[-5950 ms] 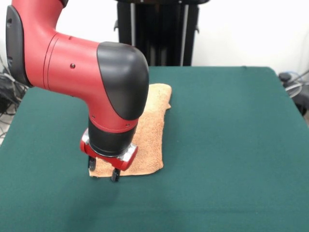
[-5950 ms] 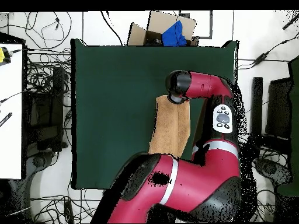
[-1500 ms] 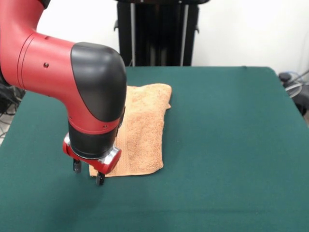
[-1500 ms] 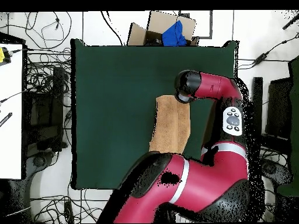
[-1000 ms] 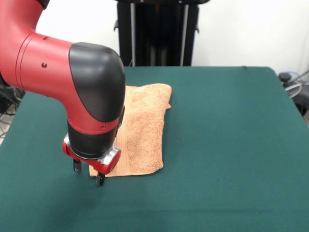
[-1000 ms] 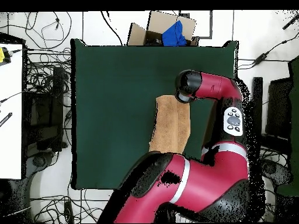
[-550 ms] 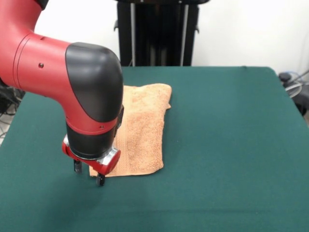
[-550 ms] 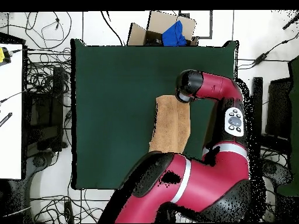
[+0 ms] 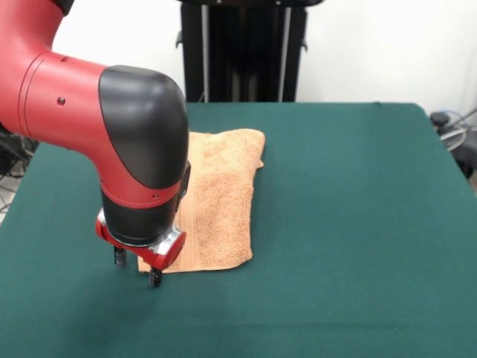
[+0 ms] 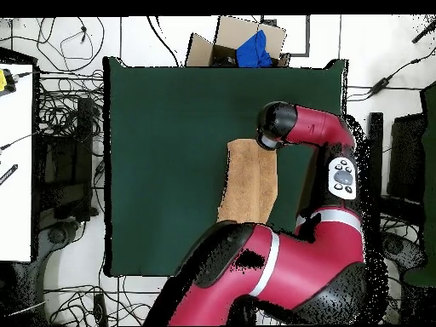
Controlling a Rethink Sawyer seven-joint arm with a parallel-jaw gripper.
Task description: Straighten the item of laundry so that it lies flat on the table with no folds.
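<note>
Towel (image 9: 220, 198) lies folded double on the green bench (image 9: 350, 224), unmoved over the last seconds. The gripper (image 9: 136, 267) has slid off its near corner; fingers (image 9: 155, 277) apparently spread, empty, so unfolding has not begun.

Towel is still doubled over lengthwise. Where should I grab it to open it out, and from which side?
Grip the towel at its near corner, beside the tool, coming straight down from above. It lies as a narrow strip on the table, and that corner's edge is exposed. I'd then pull sideways, away from the strip. Which long edge is the fold cannot be told.
</note>
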